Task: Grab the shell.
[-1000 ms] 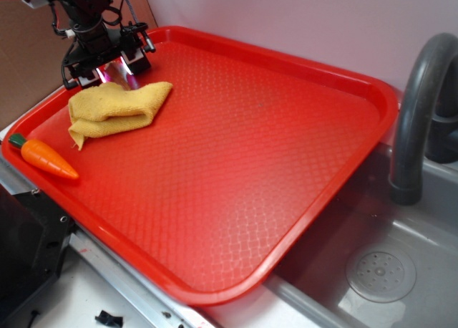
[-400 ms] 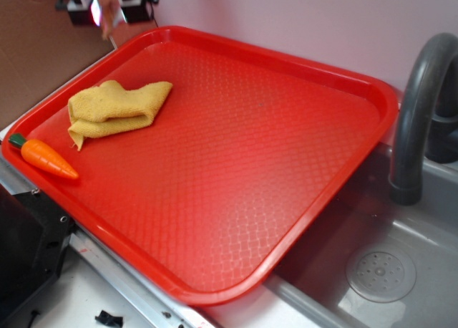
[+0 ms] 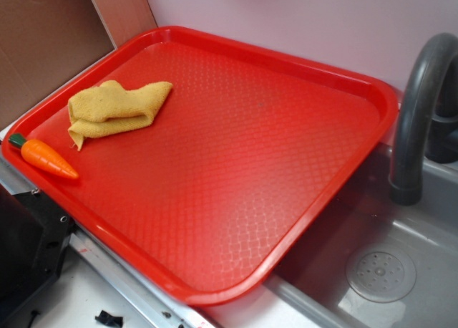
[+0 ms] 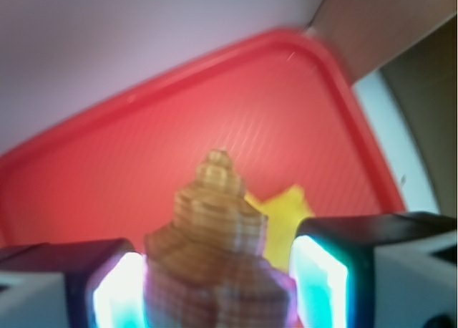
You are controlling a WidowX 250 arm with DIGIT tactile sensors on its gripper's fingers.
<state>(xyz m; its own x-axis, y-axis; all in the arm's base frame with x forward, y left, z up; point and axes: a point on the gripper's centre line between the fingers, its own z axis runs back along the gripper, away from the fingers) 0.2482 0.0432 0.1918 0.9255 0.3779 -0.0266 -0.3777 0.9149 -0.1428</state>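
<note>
In the wrist view the tan-brown ridged shell (image 4: 215,249) fills the space between my two fingers, its pointed tip up. My gripper (image 4: 218,285) is shut on the shell and held high above the red tray (image 4: 107,177). The exterior view shows neither the gripper nor the shell; both are out of its frame.
A folded yellow cloth (image 3: 114,109) lies at the tray's back left, and an orange toy carrot (image 3: 46,158) rests at the left rim of the red tray (image 3: 372,92). A grey sink (image 3: 401,271) with a dark faucet (image 3: 418,106) stands to the right. A brown board (image 3: 50,41) stands at the left.
The gripper rose from beside the yellow cloth with the shell and left the top of the exterior view. Cloth and carrot have not moved.
</note>
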